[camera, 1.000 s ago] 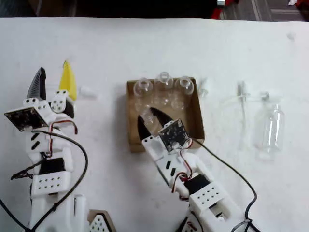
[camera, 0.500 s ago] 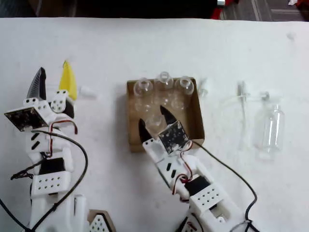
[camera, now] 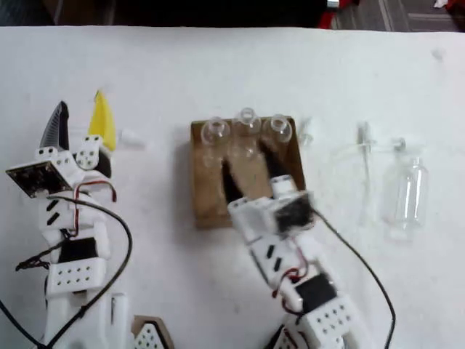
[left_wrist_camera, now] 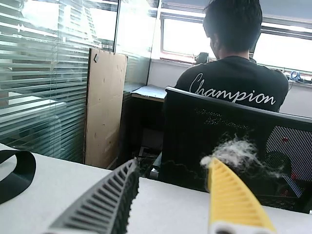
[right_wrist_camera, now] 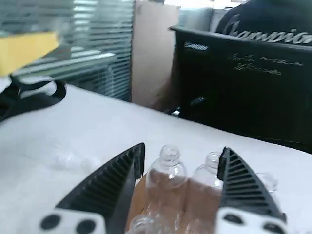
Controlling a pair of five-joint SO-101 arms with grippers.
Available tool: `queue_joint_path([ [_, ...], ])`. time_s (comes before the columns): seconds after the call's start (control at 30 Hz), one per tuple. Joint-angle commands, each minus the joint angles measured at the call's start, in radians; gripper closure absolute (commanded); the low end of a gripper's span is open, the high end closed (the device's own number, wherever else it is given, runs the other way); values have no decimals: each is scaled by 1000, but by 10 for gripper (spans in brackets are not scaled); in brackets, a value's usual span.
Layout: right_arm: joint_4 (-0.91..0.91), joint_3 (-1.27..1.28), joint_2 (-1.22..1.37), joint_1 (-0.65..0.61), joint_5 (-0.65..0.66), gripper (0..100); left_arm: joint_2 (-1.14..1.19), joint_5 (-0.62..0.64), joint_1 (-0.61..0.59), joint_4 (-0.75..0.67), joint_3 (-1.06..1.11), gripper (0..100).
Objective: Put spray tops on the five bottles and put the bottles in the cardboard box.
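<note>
The cardboard box [camera: 203, 196] lies mid-table with three clear bottles [camera: 248, 118] standing uncapped along its far wall. Over the box hovers my right gripper [camera: 251, 171], open, its black fingers apart. In the right wrist view the right gripper [right_wrist_camera: 183, 148] frames two of those bottles [right_wrist_camera: 168, 168], and another bottle top [right_wrist_camera: 141, 225] shows low between the fingers. A further clear bottle [camera: 409, 193] lies on the table to the right, near loose spray tops with tubes [camera: 363, 149]. My left gripper [camera: 78, 120] stands open at the far left, holding nothing; its grey and yellow fingers [left_wrist_camera: 234, 200] point across the table.
A small white part [camera: 131, 137] lies beside the left gripper's yellow finger. Another small clear piece [camera: 305, 133] sits just right of the box. A black looped band [left_wrist_camera: 17, 173] rests on the table. A person sits in a chair beyond the far edge.
My right arm has pushed forward and to the right over the box, its wrist turning. The left arm has kept still.
</note>
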Motion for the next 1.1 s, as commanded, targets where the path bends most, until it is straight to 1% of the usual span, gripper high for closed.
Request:
queue_joint_path([
  [0.0, 214, -103, -271, 205, -227, 779, -16, 9, 12, -23, -18, 790],
  [0.03, 246, -103, -321, 255, -278, 779, -16, 9, 12, -23, -18, 790],
  [0.1, 274, -106, -334, 348, -365, 779, -16, 9, 12, -23, -18, 790],
  [0.2, 274, -103, -283, 453, -436, 779, -16, 9, 12, -23, -18, 790],
  [0.33, 278, -86, -269, 565, -440, 779, -16, 9, 12, -23, -18, 790],
  [0.57, 259, 2, -328, 734, -440, 779, -16, 9, 16, -23, -18, 790],
  [0.63, 242, 8, -323, 753, -440, 779, -16, 9, 31, -23, -17, 790],
  [0.77, 222, 34, -320, 750, -440, 779, -16, 8, 42, -21, -15, 790],
  [0.97, 117, 103, -320, 696, -440, 779, -16, 8, 44, -21, -15, 790],
  [1.07, 102, 109, -320, 694, -440, 779, -16, 8, 47, -20, -15, 790],
])
